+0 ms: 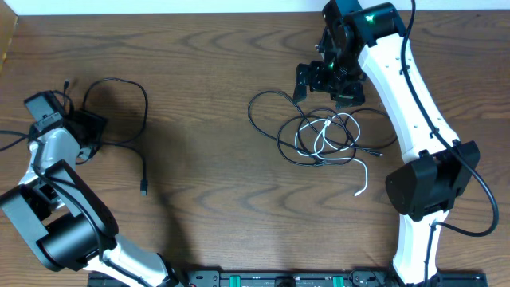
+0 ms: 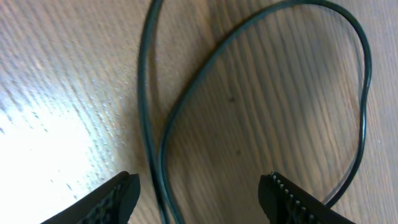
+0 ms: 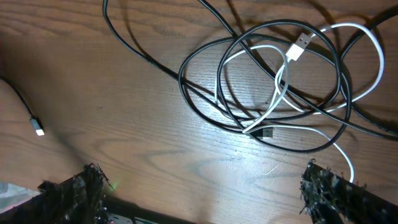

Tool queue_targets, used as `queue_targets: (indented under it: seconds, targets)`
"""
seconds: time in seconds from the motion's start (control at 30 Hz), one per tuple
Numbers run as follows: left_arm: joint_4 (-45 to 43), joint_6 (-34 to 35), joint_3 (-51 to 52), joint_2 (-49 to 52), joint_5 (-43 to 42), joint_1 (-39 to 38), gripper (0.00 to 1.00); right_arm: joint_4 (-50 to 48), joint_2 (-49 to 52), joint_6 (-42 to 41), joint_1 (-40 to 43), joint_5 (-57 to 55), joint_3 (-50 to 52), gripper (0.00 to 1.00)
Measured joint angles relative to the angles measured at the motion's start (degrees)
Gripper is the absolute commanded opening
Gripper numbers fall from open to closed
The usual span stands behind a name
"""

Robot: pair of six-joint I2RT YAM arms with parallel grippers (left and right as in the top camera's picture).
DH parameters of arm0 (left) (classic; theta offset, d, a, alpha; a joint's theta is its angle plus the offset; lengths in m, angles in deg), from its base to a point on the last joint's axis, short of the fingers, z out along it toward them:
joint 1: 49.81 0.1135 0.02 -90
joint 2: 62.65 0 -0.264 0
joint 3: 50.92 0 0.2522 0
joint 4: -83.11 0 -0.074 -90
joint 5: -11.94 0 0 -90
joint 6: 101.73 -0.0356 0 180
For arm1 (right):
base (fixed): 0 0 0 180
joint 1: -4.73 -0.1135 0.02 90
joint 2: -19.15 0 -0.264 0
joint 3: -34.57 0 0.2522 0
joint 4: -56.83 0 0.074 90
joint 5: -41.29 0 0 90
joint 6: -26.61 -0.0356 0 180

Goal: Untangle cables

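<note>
Toward right edge of worktop [image 1: 207,159], black cables [image 3: 181,78] looped through white USB cable [image 3: 301,45]; lone black cable [image 2: 142,81] by left edge. Left gripper [image 2: 199,186], right gripper [image 3: 202,180] agape, empty.

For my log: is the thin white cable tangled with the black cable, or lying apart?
Tangled. The thin white cable loops through coils of the black cable, crossing it repeatedly.

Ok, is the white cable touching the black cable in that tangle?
Touching. The right wrist view shows the white cable threaded through the loops of the black cable, lying directly across them at several crossings.
</note>
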Motion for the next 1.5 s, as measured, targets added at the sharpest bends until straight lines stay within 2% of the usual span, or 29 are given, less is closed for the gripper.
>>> queue_targets:
  seconds: [0.33,0.37,0.4,0.43,0.47,0.5,0.77,0.9,1.3,1.5]
  targets:
    - [0.5,2.9,0.0,2.4,0.0,-3.1,0.64,0.0,0.0,0.0,0.0,0.0,0.0,0.99]
    - [0.6,3.3,0.0,3.0,0.0,-3.1,0.56,0.0,0.0,0.0,0.0,0.0,0.0,0.99]
    - [0.7,3.5,0.0,3.6,0.0,-3.1,0.43,0.0,0.0,0.0,0.0,0.0,0.0,0.99]
    - [0.6,3.6,-0.3,3.8,0.1,-3.1,0.25,0.0,0.0,0.0,0.0,0.0,0.0,0.99]
    - [0.6,3.8,-0.4,3.8,0.2,-3.1,0.14,0.0,0.0,0.0,0.0,0.0,0.0,0.99]
    - [0.6,4.0,-0.4,4.0,0.3,-3.1,0.08,0.0,0.0,0.0,0.0,0.0,0.0,0.99]
    - [3.4,3.1,-0.4,4.3,0.3,-2.6,0.07,0.0,0.0,0.0,0.0,0.0,0.0,0.99]
    - [7.0,3.0,-0.3,0.3,0.3,-1.4,0.07,0.0,0.0,0.0,0.0,0.0,0.0,0.99]
    - [19.7,3.8,-0.4,-33.9,0.4,1.9,0.08,0.0,0.0,0.0,0.0,0.0,0.0,0.99]
    - [18.6,6.1,-0.4,-47.5,0.4,1.9,0.07,0.0,0.0,0.0,0.0,0.0,0.0,0.99]
